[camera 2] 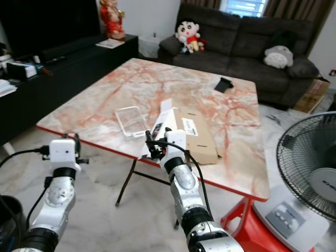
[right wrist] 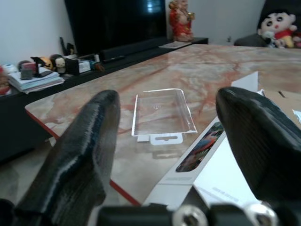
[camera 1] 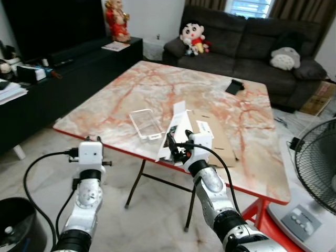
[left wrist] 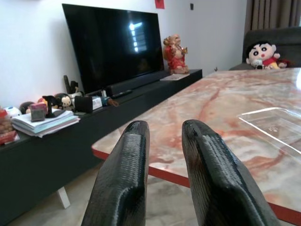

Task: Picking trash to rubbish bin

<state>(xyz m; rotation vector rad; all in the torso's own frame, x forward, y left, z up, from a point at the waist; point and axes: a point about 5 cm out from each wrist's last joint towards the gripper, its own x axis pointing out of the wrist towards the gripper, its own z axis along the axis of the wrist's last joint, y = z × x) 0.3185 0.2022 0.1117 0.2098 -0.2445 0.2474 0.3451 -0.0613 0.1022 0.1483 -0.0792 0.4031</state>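
On the marble table [camera 1: 131,89] lie a clear plastic tray [camera 1: 146,124], a white printed package [camera 1: 176,128] that overhangs the near edge, and a flat brown cardboard piece [camera 1: 218,137]. My right gripper [camera 1: 176,148] is at that near edge, open, with the white package [right wrist: 221,160] just below its fingers and the clear tray [right wrist: 162,110] ahead. Nothing is held in it. My left gripper [camera 1: 93,139] is raised in front of the table's left corner, shut and empty. A black rubbish bin [camera 1: 13,223] stands on the floor at the lower left.
A standing fan [camera 1: 317,163] and a red stool [camera 1: 262,218] are close on the right. A black TV bench [camera 1: 63,68] with clutter runs along the left. A dark sofa [camera 1: 252,42] with plush toys is behind the table. A small black object [camera 1: 234,86] lies on the far side of the table.
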